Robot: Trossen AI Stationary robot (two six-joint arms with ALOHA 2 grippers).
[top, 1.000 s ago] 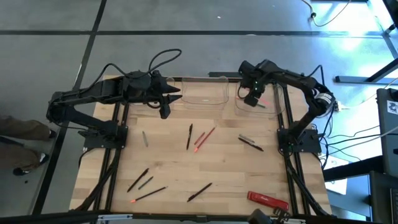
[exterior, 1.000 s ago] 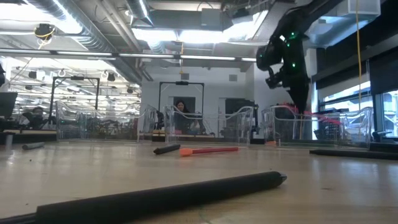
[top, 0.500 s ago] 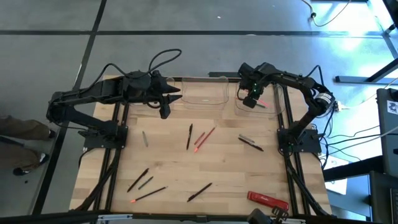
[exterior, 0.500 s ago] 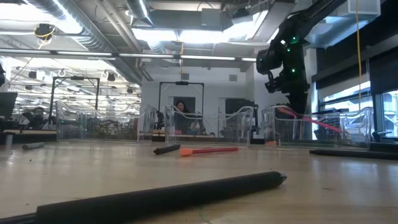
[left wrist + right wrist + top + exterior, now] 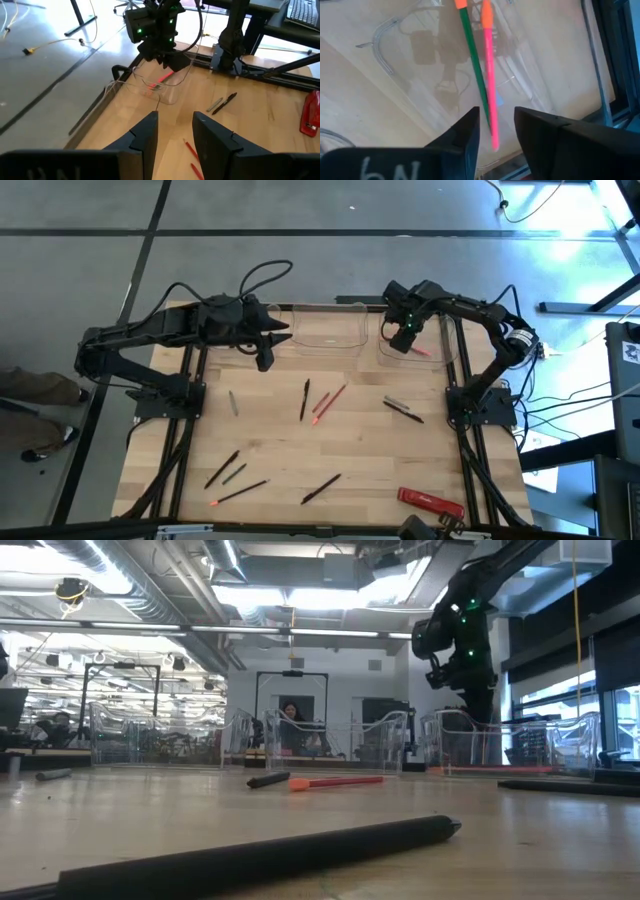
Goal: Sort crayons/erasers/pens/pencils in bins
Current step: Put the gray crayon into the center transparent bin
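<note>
My right gripper (image 5: 403,340) hangs open, pointing down, over the right bin (image 5: 440,360) at the table's far edge. Nothing is between its fingers. A pink pencil (image 5: 489,75) and a green pencil (image 5: 472,60) lie side by side on that bin's floor below it. The pink pencil (image 5: 421,350) also shows in the high view. The middle bin (image 5: 328,330) stands left of it. My left gripper (image 5: 265,358) waits open above the table's far left part. Several black pens (image 5: 305,398) lie scattered on the wood.
Red pencils (image 5: 330,400) lie mid-table beside a black pen. Another pen (image 5: 405,410) lies right of them, and more lie near the front (image 5: 322,488). A flat red bar (image 5: 431,500) sits at the front right. One black pen (image 5: 260,855) lies close before the low camera.
My right gripper has let go of the pink pencil it held over the right bin. The pencil tipped, fell, and now lies flat on the bin's floor beside the green one. The gripper itself stayed in place.
</note>
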